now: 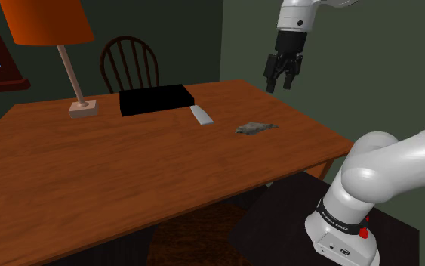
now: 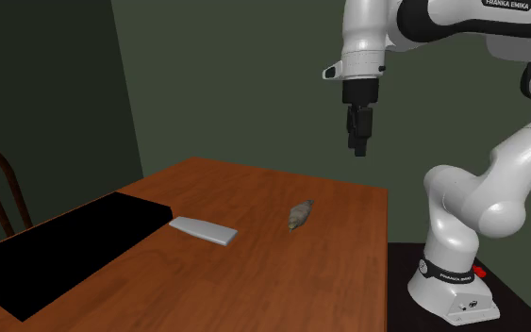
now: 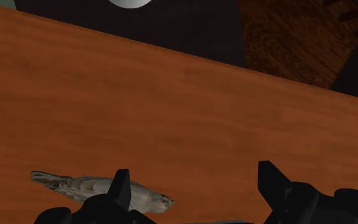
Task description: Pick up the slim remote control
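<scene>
In the wrist view, 1 finger (image 3: 121, 191) of the end effector (image 3: 193, 170) covers part of the grey bird figure (image 3: 75, 184). The shoulder view's top edge crops the orange lampshade (image 1: 46, 21), and the black box (image 1: 156, 99) hides the chair (image 1: 130, 60) below its backrest.

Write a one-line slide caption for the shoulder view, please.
Open fingers hang above the wooden desk; the slim pale remote lies beside a black box, near a bird figure.

Wooden table (image 1: 127, 174): lamp (image 1: 48, 23), box (image 1: 156, 99), remote (image 1: 201, 115), bird (image 1: 254, 128)
</scene>
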Controlling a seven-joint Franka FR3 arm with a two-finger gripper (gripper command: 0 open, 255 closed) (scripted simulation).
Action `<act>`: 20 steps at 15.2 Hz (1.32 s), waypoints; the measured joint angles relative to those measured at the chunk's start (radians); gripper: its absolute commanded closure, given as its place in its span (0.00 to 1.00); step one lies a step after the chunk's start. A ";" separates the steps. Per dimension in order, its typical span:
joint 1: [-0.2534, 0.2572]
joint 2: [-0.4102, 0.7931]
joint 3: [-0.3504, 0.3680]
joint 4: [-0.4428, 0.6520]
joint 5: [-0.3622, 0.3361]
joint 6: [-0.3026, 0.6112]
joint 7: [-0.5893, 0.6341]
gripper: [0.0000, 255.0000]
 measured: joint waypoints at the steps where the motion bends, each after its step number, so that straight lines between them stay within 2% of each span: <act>1: 0.000 0.000 0.000 0.000 0.000 0.000 0.000 0.00; 3: 0.000 0.032 0.009 -0.004 0.003 0.036 0.012 0.00; 9: -0.012 0.228 0.021 0.037 -0.003 0.195 0.040 0.00; 14: -0.015 0.401 0.043 0.099 -0.005 0.313 0.087 0.00; 20: -0.025 0.624 0.050 0.229 -0.022 0.411 0.130 0.00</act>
